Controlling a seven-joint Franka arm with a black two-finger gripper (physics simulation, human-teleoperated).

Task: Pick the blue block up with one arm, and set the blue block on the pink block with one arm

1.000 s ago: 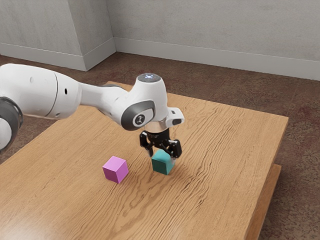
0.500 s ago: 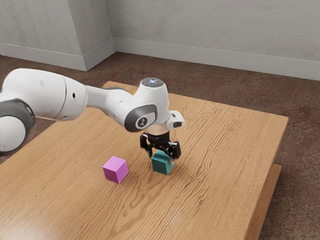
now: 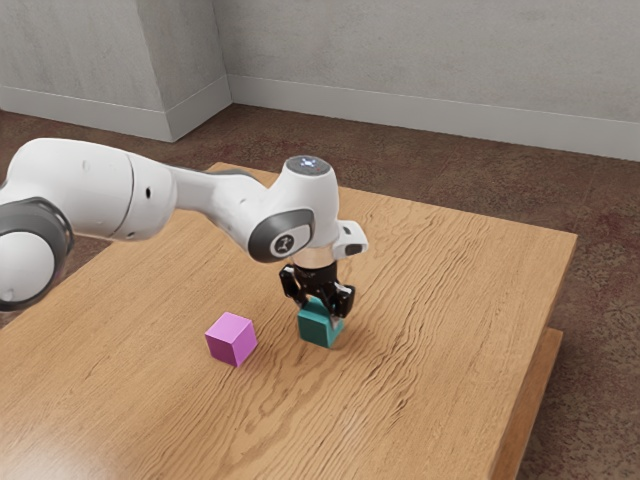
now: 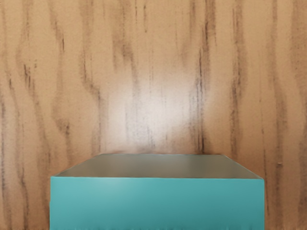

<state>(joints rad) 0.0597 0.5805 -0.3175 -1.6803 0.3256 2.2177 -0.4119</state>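
The Franka arm [image 3: 190, 200] reaches in from the exterior view's left, wrist pointing straight down over the middle of the wooden table [image 3: 460, 290]. The black gripper [image 3: 320, 303] is low over the blue block [image 3: 318, 331], which is more teal than true blue. The two fingers [image 3: 343, 300] straddle the block's upper part, one on each side, and look pressed against its faces, so the gripper is clamped on the block. The block's base looks to sit on the tabletop, w/ a small shadow at its foot.

The pink block [image 3: 231, 338] sits on the table towards the exterior view's left of the blue block, near it but clearly apart, w/ bare wood between them. Nothing rests on top of it.

In the wrist view the blue block [image 4: 157, 201] is right under the hand, w/ its flat top face square to the camera and one side face above that. The table's wood grain [image 4: 153, 72] runs beyond it.
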